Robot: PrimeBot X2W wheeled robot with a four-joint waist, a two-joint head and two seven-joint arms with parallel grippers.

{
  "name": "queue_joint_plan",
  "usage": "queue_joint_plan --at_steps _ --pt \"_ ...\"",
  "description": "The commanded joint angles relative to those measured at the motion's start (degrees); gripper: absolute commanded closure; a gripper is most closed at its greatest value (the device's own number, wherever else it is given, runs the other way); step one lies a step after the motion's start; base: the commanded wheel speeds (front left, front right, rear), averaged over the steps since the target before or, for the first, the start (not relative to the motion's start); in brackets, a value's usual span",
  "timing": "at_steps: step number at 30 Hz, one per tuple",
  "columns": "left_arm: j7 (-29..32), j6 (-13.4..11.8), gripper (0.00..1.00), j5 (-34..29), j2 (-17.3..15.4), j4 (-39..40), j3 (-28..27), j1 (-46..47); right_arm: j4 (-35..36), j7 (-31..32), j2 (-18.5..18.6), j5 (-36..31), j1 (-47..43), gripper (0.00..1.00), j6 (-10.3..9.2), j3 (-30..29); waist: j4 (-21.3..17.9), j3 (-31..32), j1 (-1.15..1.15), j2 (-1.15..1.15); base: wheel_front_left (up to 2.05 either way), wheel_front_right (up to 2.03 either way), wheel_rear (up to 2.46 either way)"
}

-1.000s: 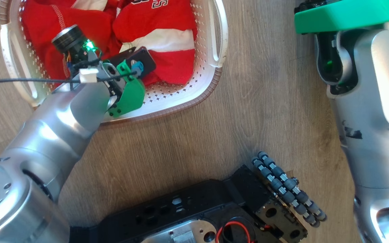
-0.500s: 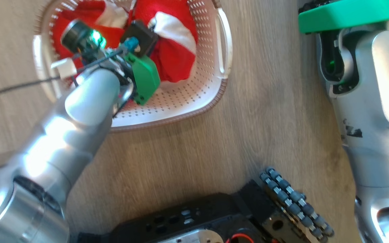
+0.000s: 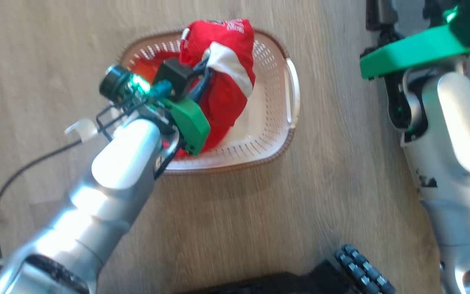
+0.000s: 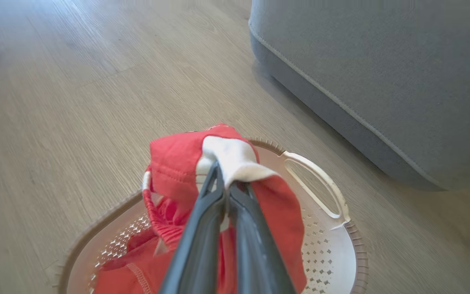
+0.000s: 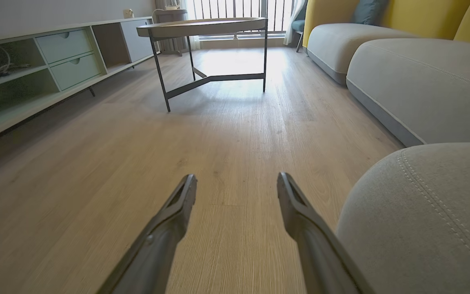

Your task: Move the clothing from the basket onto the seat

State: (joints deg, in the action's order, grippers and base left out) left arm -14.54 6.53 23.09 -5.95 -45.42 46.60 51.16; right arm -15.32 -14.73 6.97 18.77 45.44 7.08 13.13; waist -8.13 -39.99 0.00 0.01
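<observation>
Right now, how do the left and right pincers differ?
The left pincer is shut on the red clothing; the right pincer is open and holds nothing. The left pincer is over the basket; the right pincer is over bare floor beside the seat. Both have long dark fingers.

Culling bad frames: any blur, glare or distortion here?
Head view: motion blur smears the basket and floor, glare on the left forearm. Left wrist view: clothing sharp, floor soft. Right wrist view: sharp, backlight washes the floor under the table.

Head above, wrist close; basket (image 3: 278,136) shared
</observation>
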Motion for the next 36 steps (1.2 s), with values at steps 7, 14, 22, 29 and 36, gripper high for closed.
queue_joint_plan --at_steps 7,14,22,29,36 --pt "-0.45 0.58 1.0 -2.88 0.89 6.98 -7.35 -5.99 -0.26 -0.27 1.0 1.19 -5.14 0.0 0.41 1.17 4.59 9.69 0.0 -0.01 0.0 0.0 0.0" --pt "-0.45 0.89 1.0 -4.64 1.89 11.62 -11.42 -10.19 -1.67 -0.27 1.79 2.24 -8.98 0.0 0.41 1.72 6.57 16.4 0.0 -0.01 0.0 0.0 0.0" --pt "-0.46 0.94 1.0 -4.51 2.47 17.76 -13.61 -12.74 -2.42 -0.27 2.22 3.3 -13.44 0.0 0.41 2.06 8.01 23.1 0.0 -0.01 0.0 0.0 0.0" --pt "-0.46 0.95 1.0 -4.37 2.59 22.18 -14.68 -12.86 -2.53 -0.27 2.09 3.53 -16.32 0.0 0.41 2.34 8.56 26.47 0.0 -0.01 0.0 0.0 0.0" --pt "-0.46 0.95 1.0 -4.26 2.57 26.23 -15.73 -11.26 -2.78 -0.27 1.83 3.77 -17.84 0.0 0.41 3.08 8.59 28.32 0.0 -0.01 0.0 0.0 0.0"
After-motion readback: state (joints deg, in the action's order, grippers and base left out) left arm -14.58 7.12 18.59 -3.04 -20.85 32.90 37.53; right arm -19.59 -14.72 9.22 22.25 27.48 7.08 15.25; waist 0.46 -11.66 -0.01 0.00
